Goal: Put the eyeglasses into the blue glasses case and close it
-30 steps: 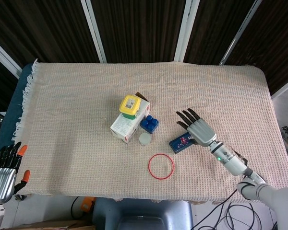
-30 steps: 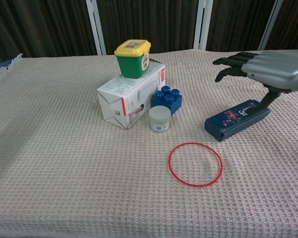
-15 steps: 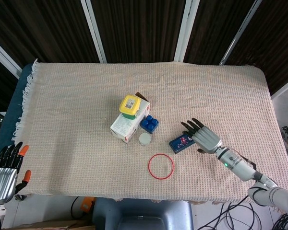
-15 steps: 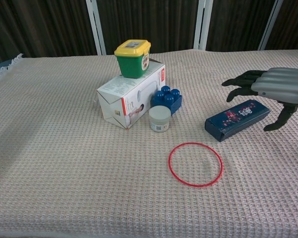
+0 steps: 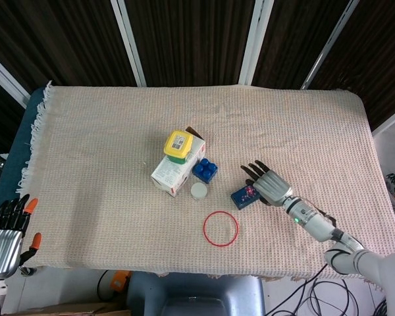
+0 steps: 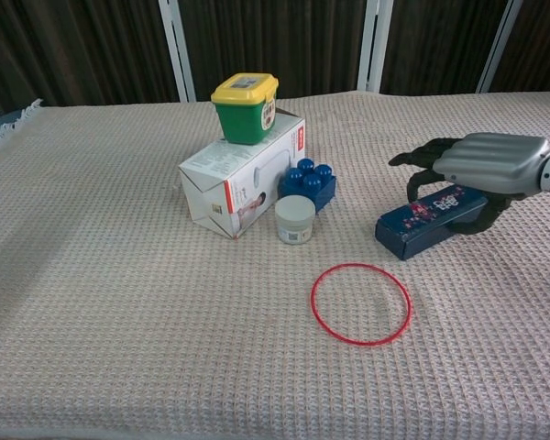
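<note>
Chest view shows my right hand (image 6: 481,167) now lying over the far end of the blue glasses case (image 6: 422,218), palm down, fingers spread and curving over its top, with what looks like the thumb dipping in front of the near side. Half a second ago the hand sat further right and clear of the case; a second ago it hovered higher. So I have swung back in and come down onto it. Whether I truly grip the case or only rest on it, I cannot tell from either view.

From the head view the case (image 5: 242,196) looks shut and lies on the tablecloth (image 5: 105,151), between the red ring (image 5: 220,228) and my right hand (image 5: 268,183). I see no eyeglasses anywhere on the table; they may already be inside, or out of sight.

My left hand (image 5: 3,230) hangs off the table's near left corner, fingers straight and a little apart, holding nothing.

My judgement: this touch either steadies the case for opening or presses the lid down.
</note>
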Robot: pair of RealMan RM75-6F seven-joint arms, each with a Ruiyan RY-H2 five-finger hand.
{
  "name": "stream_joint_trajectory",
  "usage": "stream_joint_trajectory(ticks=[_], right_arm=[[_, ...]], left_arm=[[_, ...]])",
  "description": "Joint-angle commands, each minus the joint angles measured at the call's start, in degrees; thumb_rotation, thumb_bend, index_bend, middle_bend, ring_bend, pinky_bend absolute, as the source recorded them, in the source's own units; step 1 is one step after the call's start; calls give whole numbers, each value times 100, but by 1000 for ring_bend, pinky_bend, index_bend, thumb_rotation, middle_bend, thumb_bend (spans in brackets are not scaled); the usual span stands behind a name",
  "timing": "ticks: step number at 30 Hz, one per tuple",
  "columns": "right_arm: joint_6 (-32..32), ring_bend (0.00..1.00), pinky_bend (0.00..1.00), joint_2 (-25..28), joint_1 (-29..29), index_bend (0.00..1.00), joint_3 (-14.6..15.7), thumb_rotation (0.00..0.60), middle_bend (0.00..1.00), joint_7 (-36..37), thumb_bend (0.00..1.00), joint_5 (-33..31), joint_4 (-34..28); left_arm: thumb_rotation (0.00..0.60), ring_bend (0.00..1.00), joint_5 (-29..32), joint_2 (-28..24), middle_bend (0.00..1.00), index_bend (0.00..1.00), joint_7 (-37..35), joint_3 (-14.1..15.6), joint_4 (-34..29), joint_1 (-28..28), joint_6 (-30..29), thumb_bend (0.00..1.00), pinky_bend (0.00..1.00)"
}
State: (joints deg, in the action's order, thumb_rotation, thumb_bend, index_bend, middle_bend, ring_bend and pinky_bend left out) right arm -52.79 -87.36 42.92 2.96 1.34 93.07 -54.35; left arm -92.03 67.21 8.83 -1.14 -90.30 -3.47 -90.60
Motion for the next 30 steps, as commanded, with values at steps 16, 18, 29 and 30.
stream_joint_trajectory(ticks=[16, 18, 29, 30], right_arm=[[-573, 0, 0, 288, -298, 178, -173, 600, 0, -72, 276, -169, -519], [-860, 0, 0, 496, -489, 161, -211, 600, 0, -88, 266, -238, -904], [-3412, 0, 0, 1538, -2763, 24, 213, 600, 0, -1562, 261, -739, -3306], [-3534, 0, 0, 1601, -2952, 22, 261, 600, 0, -1656, 261, -835, -3450]], left_arm=[[600, 0, -6, -3, 0, 0, 33, 7, -22, -2, 10, 414, 45], [600, 0, -11, -1, 0, 0, 21, 8, -13, 6, -8, 413, 46], [600, 0, -74, 21, 0, 0, 49, 12, 14, 63, -143, 413, 45], [600, 0, -72, 29, 0, 0, 92, 18, 12, 63, -128, 413, 44]])
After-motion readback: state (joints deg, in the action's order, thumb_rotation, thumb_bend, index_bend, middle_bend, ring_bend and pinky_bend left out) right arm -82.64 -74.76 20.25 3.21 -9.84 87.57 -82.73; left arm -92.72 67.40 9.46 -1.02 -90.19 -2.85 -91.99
